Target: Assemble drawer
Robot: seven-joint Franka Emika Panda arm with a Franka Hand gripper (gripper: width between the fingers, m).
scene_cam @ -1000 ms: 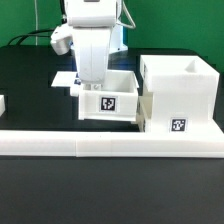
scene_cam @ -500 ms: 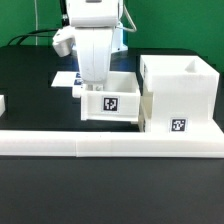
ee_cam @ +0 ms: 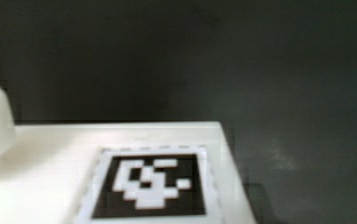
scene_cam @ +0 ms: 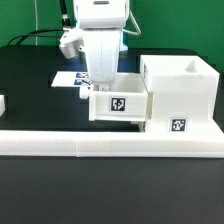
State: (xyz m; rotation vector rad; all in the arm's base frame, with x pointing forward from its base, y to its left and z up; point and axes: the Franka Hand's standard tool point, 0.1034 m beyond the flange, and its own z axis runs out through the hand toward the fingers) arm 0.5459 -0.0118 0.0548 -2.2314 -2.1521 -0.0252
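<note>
The large white casing (scene_cam: 180, 92) stands at the exterior view's right, with a tag on its front. A small open-top drawer box (scene_cam: 121, 104) with a tag on its front sits against the casing's left side. My gripper (scene_cam: 97, 87) reaches down over the box's left wall and is shut on it; the fingertips are partly hidden by the box. In the wrist view a white face with a black-and-white tag (ee_cam: 154, 182) lies over the black table (ee_cam: 193, 60). The fingers do not show clearly there.
The long low white L-shaped rail (scene_cam: 100, 146) runs across the front. The marker board (scene_cam: 68, 77) lies flat behind the box at the left. A small white piece (scene_cam: 2, 103) sits at the left edge.
The gripper and the small drawer box have moved together toward the exterior view's right, and the box now meets the casing's side. The casing has not moved.
</note>
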